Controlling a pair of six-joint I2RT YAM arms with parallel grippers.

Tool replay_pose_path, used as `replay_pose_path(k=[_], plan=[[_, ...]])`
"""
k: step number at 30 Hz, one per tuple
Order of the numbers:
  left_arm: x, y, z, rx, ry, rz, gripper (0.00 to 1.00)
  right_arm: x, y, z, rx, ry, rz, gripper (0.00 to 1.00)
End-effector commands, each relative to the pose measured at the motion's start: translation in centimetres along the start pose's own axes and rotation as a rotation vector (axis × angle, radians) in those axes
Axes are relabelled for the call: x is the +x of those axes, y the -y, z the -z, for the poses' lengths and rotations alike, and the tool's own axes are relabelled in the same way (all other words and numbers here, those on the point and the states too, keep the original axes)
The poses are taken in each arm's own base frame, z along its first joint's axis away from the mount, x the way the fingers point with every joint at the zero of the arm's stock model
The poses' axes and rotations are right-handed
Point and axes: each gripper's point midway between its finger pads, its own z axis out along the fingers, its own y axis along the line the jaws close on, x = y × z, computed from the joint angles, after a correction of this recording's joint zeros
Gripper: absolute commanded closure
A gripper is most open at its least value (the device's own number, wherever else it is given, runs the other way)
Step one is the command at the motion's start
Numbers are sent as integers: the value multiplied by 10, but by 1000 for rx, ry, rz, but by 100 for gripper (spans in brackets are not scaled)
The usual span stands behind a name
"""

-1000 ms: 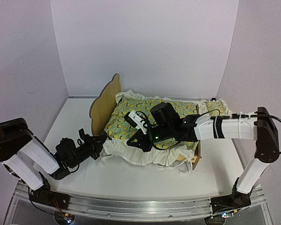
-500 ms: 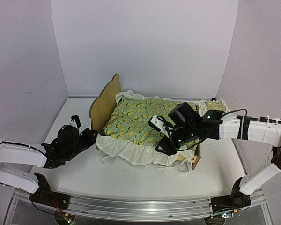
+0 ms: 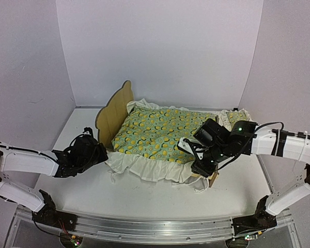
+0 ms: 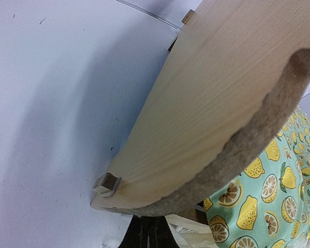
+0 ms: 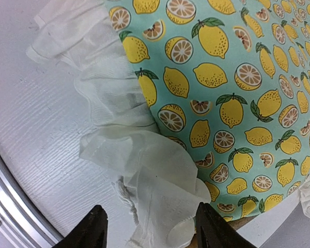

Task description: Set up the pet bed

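The pet bed [image 3: 112, 112] stands mid-table with its tall plywood headboard on the left. A lemon-print blanket [image 3: 160, 133] lies spread over the whole bed, its white ruffle hanging over the near side and hiding the mattress pad. My left gripper [image 3: 98, 153] sits shut on the ruffle at the headboard's near lower corner. The left wrist view shows the headboard [image 4: 212, 88] close above the left gripper [image 4: 147, 235]. My right gripper [image 3: 196, 164] hovers open at the bed's near foot corner. The right wrist view shows the right gripper [image 5: 154, 230] with loose ruffle [image 5: 160, 191] lying between its spread fingers, not pinched.
A small matching pillow [image 3: 236, 117] lies behind the bed's foot at the back right. White walls enclose the table [image 3: 144, 199] on three sides. An aluminium rail [image 5: 10, 199] runs along the near edge.
The right gripper opened, released the blanket and drew back right to the bed's foot; the blanket settled flat. The left arm lowered and its gripper shifted left, still on the ruffle.
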Motion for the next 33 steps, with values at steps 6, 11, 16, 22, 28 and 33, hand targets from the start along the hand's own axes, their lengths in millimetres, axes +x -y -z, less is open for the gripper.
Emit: replay_pose_path(k=[6, 11, 16, 22, 28, 33], plan=[[-27, -13, 6, -84, 100, 38, 100, 5, 6, -30, 74, -32, -94, 83], [-33, -26, 11, -128, 151, 62, 100, 25, 5, -18, 75, -61, -211, 100], [-39, -37, 12, -194, 203, 50, 100, 25, 6, -10, 78, -83, -284, 100], [-35, -49, 4, -259, 205, 28, 100, 52, 2, -24, 89, -243, -466, 100], [-28, -59, 2, -290, 191, 19, 100, 94, -15, -33, 68, -343, -621, 100], [-31, -64, -1, -334, 202, -22, 100, 96, -3, -41, 145, -295, -646, 100]])
